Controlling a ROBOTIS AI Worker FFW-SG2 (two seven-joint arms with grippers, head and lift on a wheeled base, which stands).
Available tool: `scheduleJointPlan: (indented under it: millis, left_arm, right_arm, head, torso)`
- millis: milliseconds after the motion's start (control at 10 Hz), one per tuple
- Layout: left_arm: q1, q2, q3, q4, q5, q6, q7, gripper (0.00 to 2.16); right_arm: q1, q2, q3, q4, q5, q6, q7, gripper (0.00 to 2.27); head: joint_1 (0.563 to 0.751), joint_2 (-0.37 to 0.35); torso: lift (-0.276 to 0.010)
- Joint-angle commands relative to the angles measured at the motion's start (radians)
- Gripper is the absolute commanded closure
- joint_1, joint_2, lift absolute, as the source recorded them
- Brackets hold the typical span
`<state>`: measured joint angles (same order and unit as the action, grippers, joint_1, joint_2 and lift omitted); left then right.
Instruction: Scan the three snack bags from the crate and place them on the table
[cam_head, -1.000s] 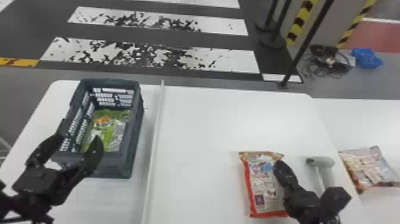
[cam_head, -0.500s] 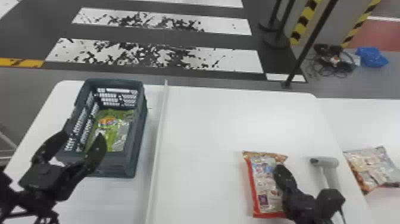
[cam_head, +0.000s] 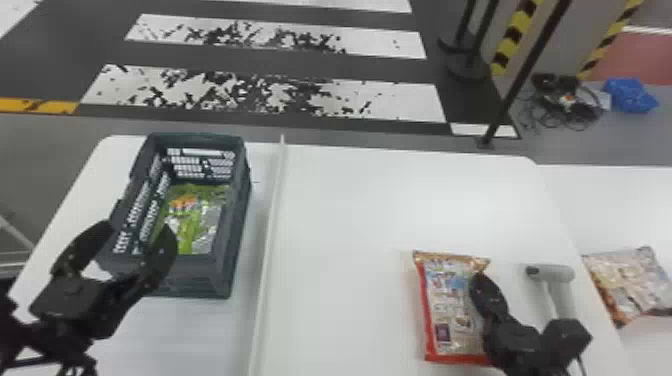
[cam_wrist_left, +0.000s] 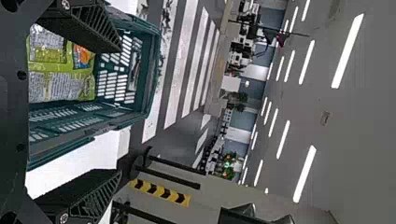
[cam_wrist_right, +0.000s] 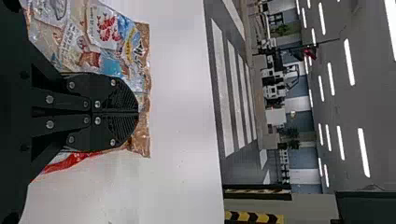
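My left gripper (cam_head: 137, 235) stands open at the near left part of the dark crate (cam_head: 237, 220). A green snack bag (cam_head: 187, 225) lies inside. Between the fingers of the left gripper (cam_wrist_left: 120, 111), the left wrist view has the crate (cam_wrist_left: 152, 70) with the green bag (cam_wrist_left: 60, 86). My right gripper (cam_head: 482, 282) is over the right side of a red-edged snack bag (cam_head: 445, 310) flat on the table. In the right wrist view the right gripper (cam_wrist_right: 137, 113) is shut, its fingertips together above that bag (cam_wrist_right: 105, 37). Another snack bag (cam_head: 630, 282) lies farther right.
A grey handheld scanner (cam_head: 552, 275) stands right of the red-edged bag, close to my right gripper. A thin raised white strip (cam_head: 270, 240) runs front to back across the table (cam_head: 360, 210), between the crate and the red-edged bag.
The whole scene sits slightly farther right in the head view. Both grippers keep about the same places relative to the crate and the red-edged bag.
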<state>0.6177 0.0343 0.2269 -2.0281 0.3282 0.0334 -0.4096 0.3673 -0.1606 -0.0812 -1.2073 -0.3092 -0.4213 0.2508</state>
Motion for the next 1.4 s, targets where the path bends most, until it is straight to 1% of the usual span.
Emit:
scheduleJointPlan:
  millis: [0,100,200,300,400,500,600,700,800,900,1000,1100,1200,1300]
  left_arm:
    - [0.0,-0.002,-0.003,-0.003,0.0,0.0,0.0,0.08]
    - [-0.001,-0.002,-0.008,-0.003,0.0,0.0,0.005,0.07]
    - [-0.001,-0.004,-0.012,-0.001,0.0,-0.01,0.012,0.07]
    - [-0.001,-0.004,-0.015,-0.001,-0.001,-0.016,0.023,0.07]
    - [0.007,-0.002,-0.021,-0.008,-0.003,-0.025,0.043,0.07]
    - [0.011,-0.001,-0.035,-0.015,-0.015,-0.025,0.069,0.07]
    - [0.011,0.004,-0.069,-0.026,-0.041,-0.025,0.109,0.06]
    - [0.011,0.007,-0.118,-0.04,-0.077,-0.022,0.146,0.06]
    - [0.01,0.01,-0.162,-0.047,-0.086,-0.019,0.186,0.06]
    - [0.004,0.012,-0.201,-0.047,-0.104,-0.006,0.201,0.06]
    - [-0.001,0.018,-0.233,-0.046,-0.117,0.012,0.23,0.06]
    - [-0.003,0.021,-0.247,-0.043,-0.117,0.021,0.241,0.06]
    - [-0.001,0.022,-0.258,-0.041,-0.123,0.027,0.259,0.06]
    - [0.0,0.024,-0.267,-0.038,-0.126,0.027,0.264,0.06]
  right_arm:
    - [0.085,-0.002,-0.022,-0.153,-0.021,0.019,-0.001,2.13]
    - [0.148,-0.002,-0.037,-0.261,-0.042,0.025,0.001,1.93]
    - [0.196,-0.004,-0.046,-0.342,-0.042,0.028,0.001,1.61]
    - [0.225,-0.008,-0.063,-0.397,-0.027,0.049,0.001,0.79]
    - [0.242,-0.013,-0.083,-0.426,-0.008,0.083,-0.001,0.11]
    - [0.248,-0.014,-0.106,-0.428,-0.004,0.095,-0.001,0.06]
    - [0.249,-0.016,-0.127,-0.425,0.007,0.111,-0.002,0.06]
    - [0.248,-0.016,-0.158,-0.413,0.009,0.135,-0.011,0.06]
    - [0.237,-0.016,-0.184,-0.391,0.021,0.148,-0.03,0.06]
    - [0.219,-0.02,-0.215,-0.365,0.027,0.178,-0.03,0.06]
    - [0.202,-0.037,-0.236,-0.325,0.03,0.191,-0.028,0.06]
    - [0.177,-0.063,-0.25,-0.279,0.03,0.215,-0.021,0.06]
    - [0.144,-0.086,-0.258,-0.227,0.032,0.249,0.007,0.04]
    - [0.108,-0.105,-0.259,-0.184,0.033,0.307,0.047,0.05]
  head:
    - [0.695,-0.079]
    - [0.695,-0.086]
    - [0.695,-0.089]
    - [0.695,-0.091]
    - [0.695,-0.091]
    - [0.695,-0.091]
    - [0.695,-0.102]
    - [0.695,-0.127]
    - [0.695,-0.169]
    - [0.695,-0.227]
    - [0.695,-0.287]
    - [0.695,-0.34]
    - [0.695,-0.35]
    - [0.695,-0.35]
  torso:
    - [-0.037]
    - [-0.037]
    - [-0.037]
    - [-0.037]
    - [-0.037]
    - [-0.037]
    - [-0.037]
    - [-0.037]
    - [-0.037]
    - [-0.037]
    - [-0.037]
    - [-0.037]
    - [-0.037]
    - [-0.037]
